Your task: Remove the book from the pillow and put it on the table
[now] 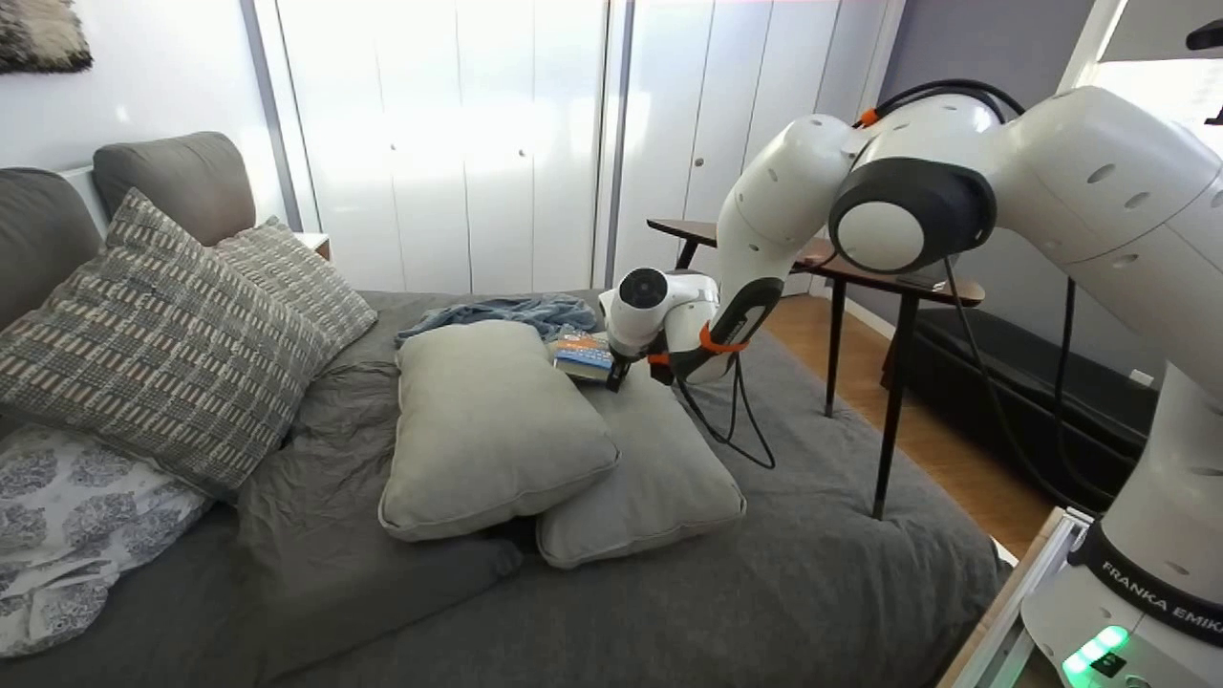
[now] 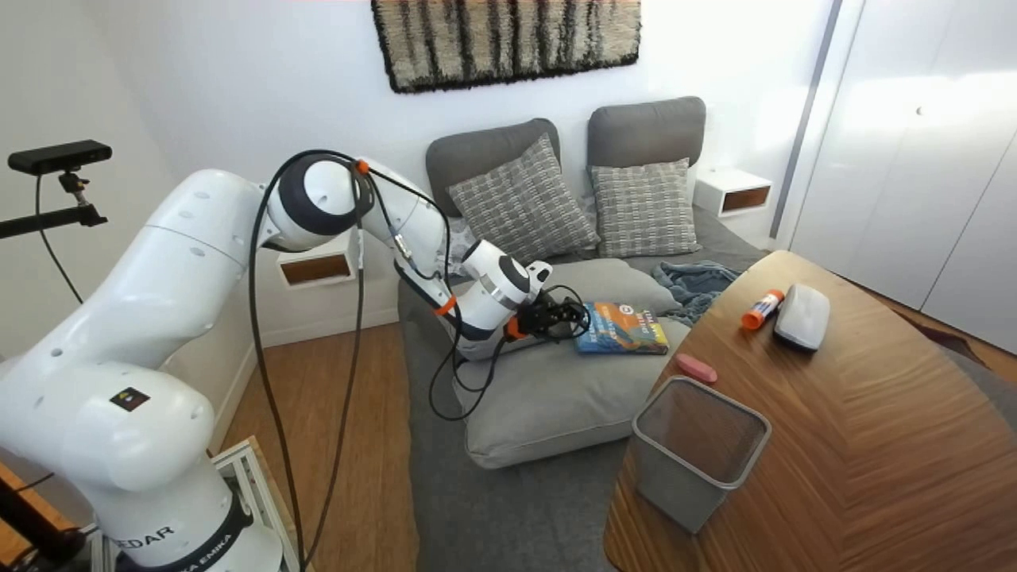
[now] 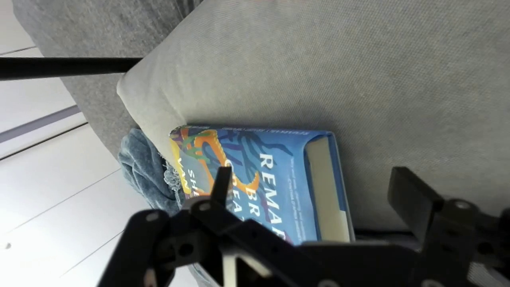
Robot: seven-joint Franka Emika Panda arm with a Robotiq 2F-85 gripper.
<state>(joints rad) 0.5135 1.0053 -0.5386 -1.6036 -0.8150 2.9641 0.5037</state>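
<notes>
The book [image 1: 583,356], blue with orange marks, lies cover up on the flatter light-grey pillow [image 1: 650,478], beside the plumper one. It also shows in an exterior view [image 2: 624,327] and in the wrist view [image 3: 275,175]. That pillow shows in an exterior view too [image 2: 556,405]. My gripper [image 3: 312,175] is open and empty at the book's page-edge end. One finger appears over the cover, the other beyond the page edge; I cannot tell whether either touches. In both exterior views the gripper [image 1: 621,371] [image 2: 570,318] is beside the book. The table [image 2: 874,413] has a brown wooden top [image 1: 688,229].
The plumper pillow [image 1: 487,420] rises beside the book. A teal cloth [image 1: 516,311] lies behind it. On the table are a mesh basket [image 2: 699,469], a glue stick [image 2: 763,310], a pink object [image 2: 696,368] and a white object [image 2: 802,316]. Cables hang from the arm.
</notes>
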